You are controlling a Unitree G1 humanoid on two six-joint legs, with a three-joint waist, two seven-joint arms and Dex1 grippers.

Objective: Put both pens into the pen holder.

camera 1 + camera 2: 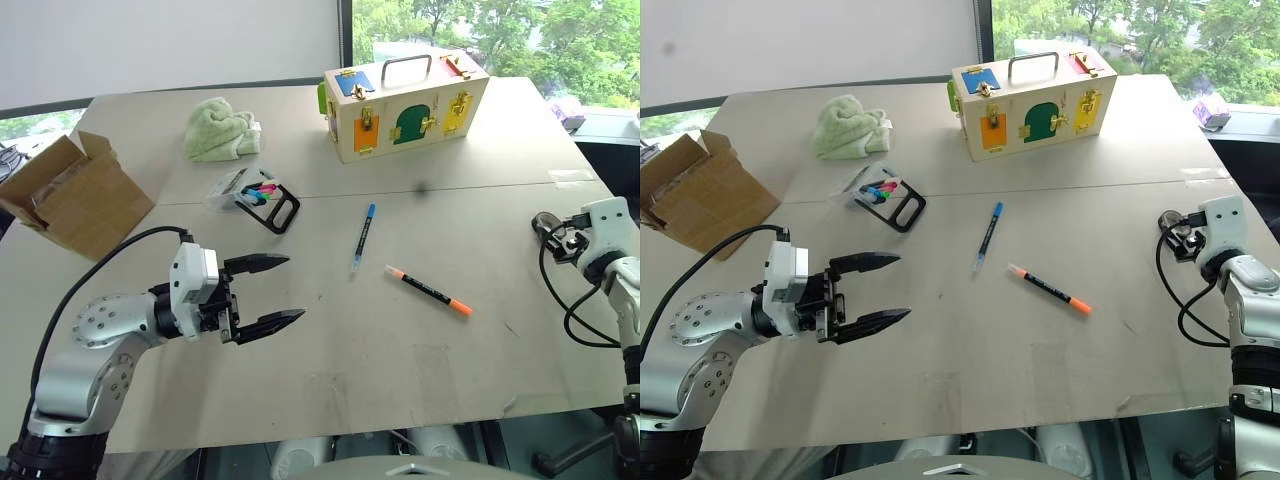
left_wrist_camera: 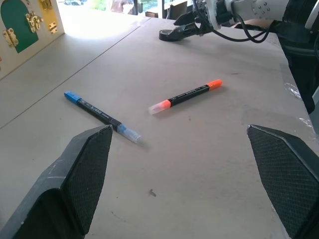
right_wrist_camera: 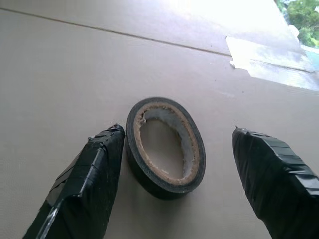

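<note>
The right gripper's (image 1: 548, 228) fingertips are largely hidden behind its wrist. The cardboard box (image 1: 62, 196) is cut off by the left edge. Markers in the pen holder (image 1: 258, 195) are too small to count.

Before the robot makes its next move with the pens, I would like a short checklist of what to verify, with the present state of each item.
1. Blue pen lies free on the table, nothing on it: ok.
2. Orange-tipped pen lies free, apart from the blue pen: ok.
3. Left gripper open and empty, pointing toward the pens: ok.
4. Right gripper open and empty: ok, but a black tape roll lies between its fingers, one finger right beside it.
5. Pen holder unobstructed: ok.
6. Free room inside the pen holder beside the markers: cannot tell.
</note>
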